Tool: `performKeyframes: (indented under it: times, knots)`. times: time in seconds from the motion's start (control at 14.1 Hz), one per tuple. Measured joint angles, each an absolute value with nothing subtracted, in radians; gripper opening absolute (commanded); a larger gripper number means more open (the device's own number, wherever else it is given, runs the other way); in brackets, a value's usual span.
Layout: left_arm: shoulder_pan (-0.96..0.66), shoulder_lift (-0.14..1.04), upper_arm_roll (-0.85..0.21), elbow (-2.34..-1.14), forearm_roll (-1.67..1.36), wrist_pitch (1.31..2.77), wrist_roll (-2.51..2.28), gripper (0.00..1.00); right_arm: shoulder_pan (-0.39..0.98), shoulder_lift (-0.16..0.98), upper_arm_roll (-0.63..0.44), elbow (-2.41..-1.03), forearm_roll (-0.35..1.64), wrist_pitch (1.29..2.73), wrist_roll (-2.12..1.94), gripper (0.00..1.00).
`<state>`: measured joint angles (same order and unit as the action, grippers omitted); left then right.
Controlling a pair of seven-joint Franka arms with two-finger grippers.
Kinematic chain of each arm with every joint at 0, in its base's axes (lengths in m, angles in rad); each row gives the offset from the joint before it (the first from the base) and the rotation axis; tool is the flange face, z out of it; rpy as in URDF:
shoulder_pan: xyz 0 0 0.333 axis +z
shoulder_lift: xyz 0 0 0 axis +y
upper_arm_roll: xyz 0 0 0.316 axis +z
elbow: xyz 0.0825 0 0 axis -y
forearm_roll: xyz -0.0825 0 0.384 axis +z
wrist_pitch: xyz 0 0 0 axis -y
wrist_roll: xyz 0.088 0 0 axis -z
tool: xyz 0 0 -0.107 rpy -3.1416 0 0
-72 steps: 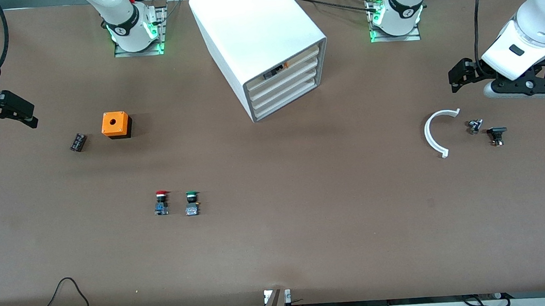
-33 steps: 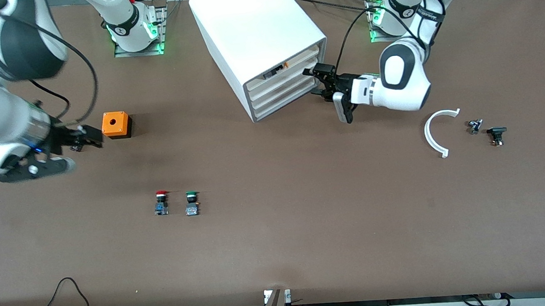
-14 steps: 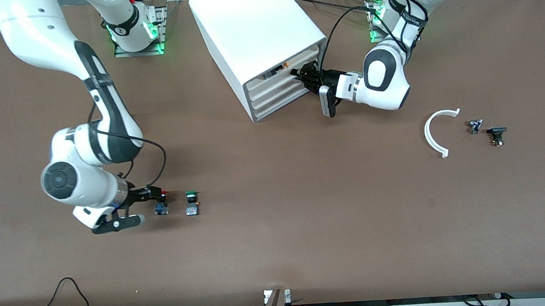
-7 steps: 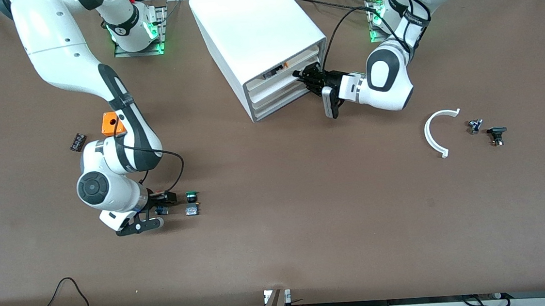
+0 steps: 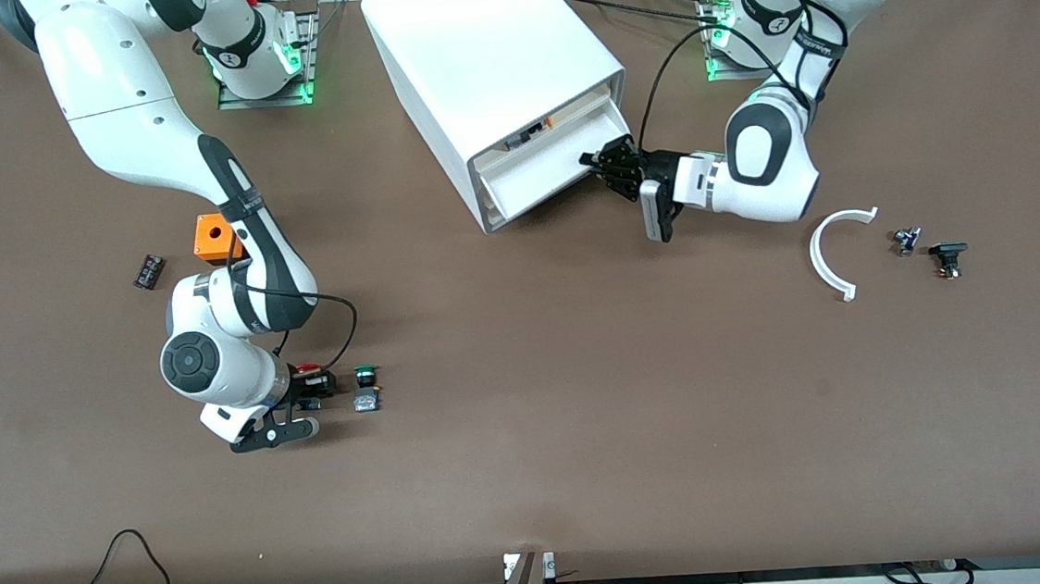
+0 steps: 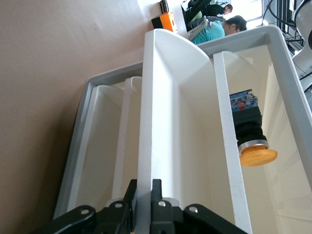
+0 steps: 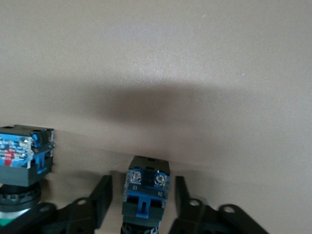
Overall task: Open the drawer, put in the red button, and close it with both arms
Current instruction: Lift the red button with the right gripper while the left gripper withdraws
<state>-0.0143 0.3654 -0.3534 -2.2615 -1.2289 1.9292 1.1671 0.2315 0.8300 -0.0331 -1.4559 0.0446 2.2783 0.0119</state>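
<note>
The drawer [image 5: 540,168], second from the top of the white cabinet [image 5: 487,44], stands pulled partway out. My left gripper [image 5: 601,163] is shut on its front wall, which also shows in the left wrist view [image 6: 144,197] as a white wall [image 6: 165,122] pinched between the fingers. The red button [image 5: 307,372] lies on the table next to the green-capped one [image 5: 365,386]. My right gripper [image 5: 316,388] is open and low around it. In the right wrist view the fingers [image 7: 100,200] stand on either side of its blue-black base [image 7: 146,195], apart from it.
An orange box [image 5: 217,237] and a small black part [image 5: 148,270] lie toward the right arm's end. A white arc [image 5: 833,253] and two small parts [image 5: 906,240] lie toward the left arm's end. An orange-capped button [image 6: 251,141] lies in the top drawer.
My left gripper has drawn back from the cabinet with the drawer's front in it, so the drawer has slid out. My right gripper has come down around the red button.
</note>
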Motion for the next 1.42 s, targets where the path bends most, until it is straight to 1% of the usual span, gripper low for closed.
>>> performKeyframes:
  times: [0.07,0.28,0.57,0.71,0.92,0.99,1.06,1.13,1.2,1.42]
  knots:
    - [-0.01,0.367,-0.353,-2.259,-1.228,1.929,1.167,0.0,0.231,0.83,-0.033,-1.452,0.045,2.278,0.012,0.0]
    - [0.014,0.382,-0.353,-2.235,-1.199,1.929,1.167,0.0,0.231,0.828,-0.034,-1.448,0.045,2.278,0.012,0.0]
    - [0.057,0.44,-0.351,-2.153,-1.143,1.916,1.163,0.0,0.233,0.823,-0.034,-1.438,0.045,2.268,0.012,0.0]
    - [0.064,0.464,-0.351,-2.127,-1.137,1.904,1.163,0.0,0.24,0.815,-0.033,-1.408,0.045,2.222,0.012,0.0]
    - [0.065,0.478,-0.344,-2.112,-1.136,1.898,1.163,0.0,0.264,0.797,-0.032,-1.308,0.045,2.07,0.026,0.0]
    - [0.065,0.479,-0.34,-2.11,-1.136,1.896,1.163,0.09,0.27,0.791,-0.032,-1.269,0.045,2.017,0.04,0.0]
    - [0.065,0.479,-0.337,-2.109,-1.136,1.895,1.163,0.29,0.275,0.786,-0.032,-1.229,0.045,1.966,0.057,0.0]
    - [0.066,0.479,-0.335,-2.108,-1.136,1.894,1.164,0.46,0.278,0.783,-0.032,-1.192,0.045,1.917,0.078,0.0]
    - [0.067,0.479,-0.333,-2.106,-1.136,1.898,1.165,0.99,0.283,0.779,-0.032,-1.162,0.045,1.872,0.101,0.0]
    - [0.093,0.48,-0.325,-2.063,-1.114,1.883,1.167,1.0,0.302,0.774,-0.032,-1.116,0.045,1.796,0.192,0.0]
